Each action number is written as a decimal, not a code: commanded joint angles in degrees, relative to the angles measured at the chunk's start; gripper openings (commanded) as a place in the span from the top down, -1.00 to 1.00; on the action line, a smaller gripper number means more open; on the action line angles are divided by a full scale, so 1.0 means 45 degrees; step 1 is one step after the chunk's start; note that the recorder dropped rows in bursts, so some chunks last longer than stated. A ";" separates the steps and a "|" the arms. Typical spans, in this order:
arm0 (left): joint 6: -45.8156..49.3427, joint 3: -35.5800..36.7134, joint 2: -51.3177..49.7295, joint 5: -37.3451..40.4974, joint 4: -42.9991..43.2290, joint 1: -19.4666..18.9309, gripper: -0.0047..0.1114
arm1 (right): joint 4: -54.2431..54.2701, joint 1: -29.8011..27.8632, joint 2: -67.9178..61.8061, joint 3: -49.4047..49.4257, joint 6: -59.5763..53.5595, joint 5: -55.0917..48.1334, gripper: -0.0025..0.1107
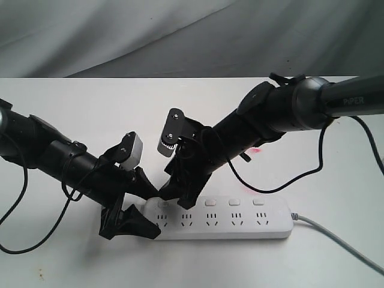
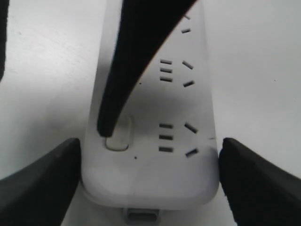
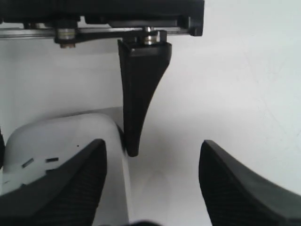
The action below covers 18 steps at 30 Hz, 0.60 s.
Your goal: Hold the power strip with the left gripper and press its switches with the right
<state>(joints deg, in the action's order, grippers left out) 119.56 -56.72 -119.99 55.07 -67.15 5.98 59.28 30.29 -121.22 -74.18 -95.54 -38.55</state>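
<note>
The power strip (image 1: 240,221) lies flat on the white table, its grey cord (image 1: 336,237) leaving to the right. My left gripper (image 1: 149,211) is shut on the strip's left end; in the left wrist view its jaws (image 2: 150,143) press both long edges of the strip (image 2: 155,179). My right gripper (image 1: 174,191) has come down over that same end with its fingers apart. One right finger (image 2: 127,61) rests its tip on the end switch (image 2: 120,140). In the right wrist view the right gripper (image 3: 153,143) is open over the strip's edge (image 3: 61,136). Three switches (image 1: 234,202) show further right.
A left-gripper finger (image 3: 139,103) stands close between the right fingers. Loose black cables (image 1: 282,186) hang from the left arm (image 1: 18,216) and the right arm. A small pink mark (image 1: 257,152) is on the table behind the strip. A grey cloth backdrop (image 1: 180,36) closes the far side.
</note>
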 commanded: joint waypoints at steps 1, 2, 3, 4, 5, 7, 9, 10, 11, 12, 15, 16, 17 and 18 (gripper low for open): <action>0.0063 -0.0057 -0.0032 0.0143 0.0203 0.0063 -0.13 | -0.0046 -0.0006 -0.0067 -0.0066 -0.0090 -0.0411 -0.01; 0.0063 -0.0057 -0.0032 0.0143 0.0203 0.0063 -0.13 | -0.0046 -0.0006 -0.0067 -0.0066 -0.0090 -0.0411 -0.01; 0.0063 -0.0057 -0.0032 0.0143 0.0203 0.0063 -0.13 | -0.0046 -0.0006 -0.0067 -0.0066 -0.0090 -0.0411 -0.01; 0.0063 -0.0057 -0.0032 0.0143 0.0203 0.0063 -0.13 | -0.0046 -0.0006 -0.0067 -0.0066 -0.0090 -0.0384 -0.01; 0.0063 -0.0057 -0.0032 0.0143 0.0203 0.0063 -0.13 | -0.0046 -0.0006 -0.0067 -0.0066 -0.0090 -0.0331 -0.01; 0.0063 -0.0057 -0.0032 0.0143 0.0203 0.0063 -0.13 | -0.0046 -0.0006 -0.0067 -0.0066 -0.0090 -0.0304 -0.01; 0.0063 -0.0057 -0.0032 0.0143 0.0203 0.0063 -0.13 | -0.0046 0.0017 -0.0067 -0.0066 -0.0090 -0.0303 -0.01; 0.0063 -0.0057 -0.0032 0.0143 0.0203 0.0063 -0.13 | -0.0046 0.0042 -0.0067 -0.0066 -0.0090 -0.0265 -0.01; 0.0063 -0.0057 -0.0032 0.0143 0.0203 0.0063 -0.13 | -0.0062 0.0101 -0.0067 -0.0066 -0.0090 -0.0164 -0.01; 0.0063 -0.0057 -0.0032 0.0143 0.0203 0.0063 -0.13 | -0.0062 0.0108 -0.0087 -0.0066 -0.0090 -0.0096 -0.01; 0.0063 -0.0057 -0.0032 0.0143 0.0203 0.0063 -0.13 | -0.0034 0.0125 -0.0341 -0.0066 -0.0061 -0.0046 -0.01; 0.0063 -0.0057 -0.0032 0.0143 0.0203 0.0063 -0.13 | -0.0063 0.0125 -0.0534 -0.0066 -0.0032 -0.0172 -0.01; 0.0063 -0.0057 -0.0032 0.0143 0.0203 0.0063 -0.13 | -0.0063 0.0125 -0.0562 -0.0066 -0.0032 -0.0172 -0.01; 0.0063 -0.0057 -0.0032 0.0143 0.0203 0.0063 -0.13 | -0.0063 0.0125 -0.0587 -0.0066 -0.0001 -0.0076 -0.01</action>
<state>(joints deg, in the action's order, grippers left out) 119.56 -56.72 -119.99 55.07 -67.15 5.98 59.88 30.67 -122.91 -74.40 -95.73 -39.57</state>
